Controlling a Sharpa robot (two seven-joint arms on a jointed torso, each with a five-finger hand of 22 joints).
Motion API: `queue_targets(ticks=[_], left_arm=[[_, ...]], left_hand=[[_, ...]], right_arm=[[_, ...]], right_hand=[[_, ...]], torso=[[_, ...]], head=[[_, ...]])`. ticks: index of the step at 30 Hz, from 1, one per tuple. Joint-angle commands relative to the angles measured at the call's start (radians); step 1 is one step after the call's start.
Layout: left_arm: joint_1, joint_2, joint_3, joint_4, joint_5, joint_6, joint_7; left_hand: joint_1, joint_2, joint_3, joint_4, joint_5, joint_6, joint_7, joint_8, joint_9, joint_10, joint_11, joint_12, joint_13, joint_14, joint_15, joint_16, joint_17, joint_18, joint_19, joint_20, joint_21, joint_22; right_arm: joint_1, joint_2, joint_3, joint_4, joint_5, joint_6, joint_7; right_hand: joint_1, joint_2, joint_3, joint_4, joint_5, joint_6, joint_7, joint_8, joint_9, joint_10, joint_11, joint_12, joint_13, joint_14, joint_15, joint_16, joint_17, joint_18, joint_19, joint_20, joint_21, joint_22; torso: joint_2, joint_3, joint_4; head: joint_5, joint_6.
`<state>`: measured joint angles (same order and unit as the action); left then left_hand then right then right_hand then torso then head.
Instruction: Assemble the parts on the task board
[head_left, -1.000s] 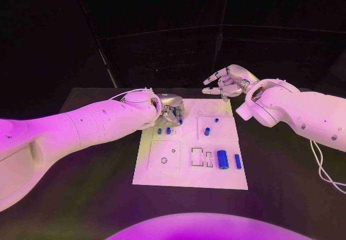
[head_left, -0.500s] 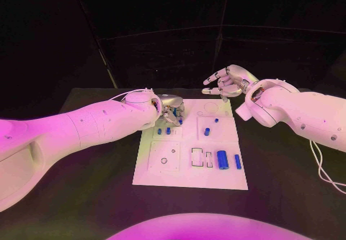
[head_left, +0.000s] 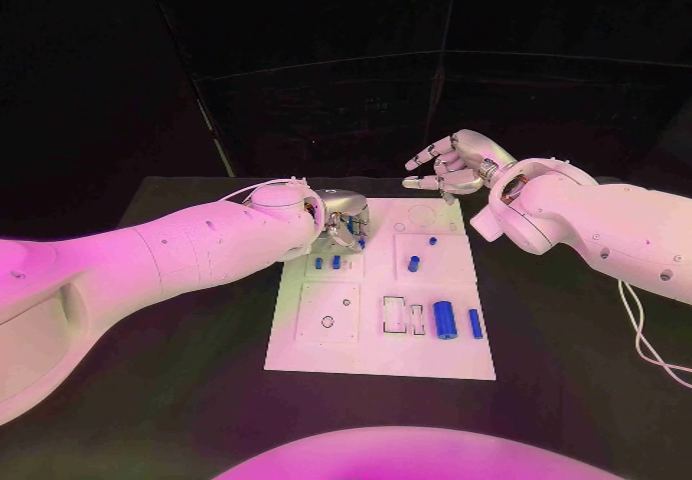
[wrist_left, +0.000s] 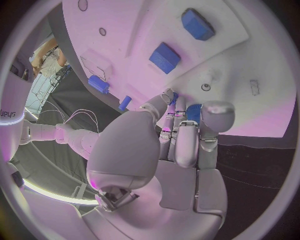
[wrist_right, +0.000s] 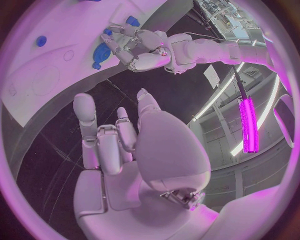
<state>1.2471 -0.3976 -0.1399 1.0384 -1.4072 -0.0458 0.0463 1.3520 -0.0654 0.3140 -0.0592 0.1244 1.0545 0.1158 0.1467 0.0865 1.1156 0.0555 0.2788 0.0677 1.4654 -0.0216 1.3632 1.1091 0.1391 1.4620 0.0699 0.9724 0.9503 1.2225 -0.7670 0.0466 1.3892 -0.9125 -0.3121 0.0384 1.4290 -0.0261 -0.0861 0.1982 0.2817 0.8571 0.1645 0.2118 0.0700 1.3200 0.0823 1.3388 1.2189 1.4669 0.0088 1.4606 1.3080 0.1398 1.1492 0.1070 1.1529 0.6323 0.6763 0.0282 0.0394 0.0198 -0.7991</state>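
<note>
The white task board (head_left: 378, 345) lies in the middle of the black table. My left hand (head_left: 343, 222) is at the board's far left corner, fingers curled down onto it and pinching a small blue part (wrist_left: 193, 112) against the board. Two short blue parts (head_left: 327, 262) stand just nearer than that hand. Further blue parts (head_left: 414, 263) (head_left: 433, 240) are mid-board, and two long ones (head_left: 446, 319) (head_left: 476, 322) lie at the near right. My right hand (head_left: 454, 165) hovers above the board's far edge, fingers apart and holding nothing.
Rectangular slots (head_left: 394, 313) and a recessed square plate with a hole (head_left: 329, 318) mark the board's near half. A round recess (head_left: 420, 213) sits at the far edge. Black table (head_left: 173, 380) surrounds the board. A cable (head_left: 642, 330) trails under my right arm.
</note>
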Motion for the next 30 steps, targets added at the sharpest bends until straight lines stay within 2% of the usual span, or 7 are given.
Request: queue_targets(ticks=[1,13,20,23,27,30], left_arm=[[-0.003,0.002,-0.002,-0.001,-0.006,-0.002,0.009],[-0.004,-0.006,-0.002,0.001,-0.006,-0.031,0.017],[-0.003,-0.039,0.002,0.033,0.0,-0.064,0.021],[-0.001,-0.057,0.018,0.054,0.007,-0.081,0.023],[0.002,-0.09,0.047,0.095,0.027,-0.099,0.024],[0.002,-0.112,0.062,0.123,0.036,-0.102,0.022]], left_hand=[[-0.003,0.01,0.017,0.0,-0.011,0.015,0.0,0.002,0.0,0.017,-0.002,-0.011,0.001,0.027,-0.011,-0.001,-0.003,-0.014,0.005,-0.003,0.005,0.003],[-0.002,0.01,0.049,-0.008,-0.02,0.036,-0.001,-0.002,-0.002,0.044,-0.004,-0.034,0.001,0.027,-0.012,0.001,-0.006,-0.014,0.004,-0.007,0.005,0.006],[-0.004,0.001,0.072,-0.017,-0.02,0.032,0.005,-0.015,-0.007,0.045,0.001,-0.061,-0.001,0.026,-0.008,0.002,-0.011,-0.015,0.004,-0.005,0.008,0.011],[-0.004,-0.001,0.078,-0.019,-0.02,0.033,0.006,-0.017,-0.008,0.047,0.002,-0.066,-0.001,0.026,-0.008,0.002,-0.01,-0.015,0.003,-0.005,0.007,0.011],[-0.005,-0.004,0.087,-0.022,-0.02,0.035,0.008,-0.02,-0.009,0.051,0.004,-0.074,-0.001,0.026,-0.007,0.003,-0.011,-0.015,0.003,-0.004,0.008,0.013],[-0.006,-0.005,0.09,-0.023,-0.02,0.036,0.008,-0.021,-0.009,0.052,0.004,-0.076,-0.001,0.026,-0.006,0.003,-0.011,-0.015,0.003,-0.004,0.008,0.013]], right_arm=[[0.002,0.001,0.001,0.001,0.003,0.005,0.009],[0.002,0.0,0.001,0.002,0.003,0.005,0.009],[0.002,-0.003,0.001,0.002,0.003,0.005,0.009],[0.002,-0.004,0.001,0.002,0.003,0.005,0.009],[0.002,-0.005,0.001,0.0,0.003,0.004,0.01],[0.002,-0.006,0.001,-0.001,0.003,0.004,0.01]], right_hand=[[-0.007,0.004,-0.004,0.0,0.003,-0.005,0.001,0.003,0.0,-0.004,-0.003,0.003,0.0,0.051,-0.009,-0.005,0.021,0.02,-0.002,-0.001,-0.006,0.0],[-0.006,0.005,-0.004,-0.001,0.004,-0.005,0.001,0.004,0.0,-0.003,-0.004,0.004,0.001,0.052,-0.009,-0.005,0.023,0.02,-0.002,-0.001,-0.006,0.0],[-0.006,0.005,-0.004,-0.001,0.004,-0.005,0.001,0.004,0.0,-0.003,-0.004,0.004,0.001,0.052,-0.009,-0.005,0.023,0.02,-0.002,-0.001,-0.006,0.0],[-0.006,0.005,-0.004,-0.001,0.004,-0.005,0.001,0.004,0.0,-0.003,-0.004,0.004,0.001,0.052,-0.009,-0.005,0.023,0.02,-0.002,-0.001,-0.006,0.0],[-0.006,0.005,-0.004,-0.001,0.004,-0.005,0.001,0.004,0.0,-0.003,-0.004,0.004,0.001,0.052,-0.009,-0.005,0.023,0.02,-0.002,-0.001,-0.006,0.0],[-0.006,0.005,-0.004,-0.001,0.004,-0.005,0.001,0.004,0.0,-0.003,-0.004,0.004,0.001,0.052,-0.009,-0.005,0.023,0.02,-0.002,-0.001,-0.006,0.0]], torso=[[0.0,-0.0001,0.0004],[0.0,-0.0005,0.0011],[-0.001,-0.0003,0.003],[-0.001,0.0002,0.0034],[-0.001,-0.0004,0.0026],[-0.001,-0.0008,0.0023]], head=[[0.0,0.0],[-0.001,0.001],[-0.002,0.004],[-0.001,0.006],[0.002,0.009],[0.004,0.01]])
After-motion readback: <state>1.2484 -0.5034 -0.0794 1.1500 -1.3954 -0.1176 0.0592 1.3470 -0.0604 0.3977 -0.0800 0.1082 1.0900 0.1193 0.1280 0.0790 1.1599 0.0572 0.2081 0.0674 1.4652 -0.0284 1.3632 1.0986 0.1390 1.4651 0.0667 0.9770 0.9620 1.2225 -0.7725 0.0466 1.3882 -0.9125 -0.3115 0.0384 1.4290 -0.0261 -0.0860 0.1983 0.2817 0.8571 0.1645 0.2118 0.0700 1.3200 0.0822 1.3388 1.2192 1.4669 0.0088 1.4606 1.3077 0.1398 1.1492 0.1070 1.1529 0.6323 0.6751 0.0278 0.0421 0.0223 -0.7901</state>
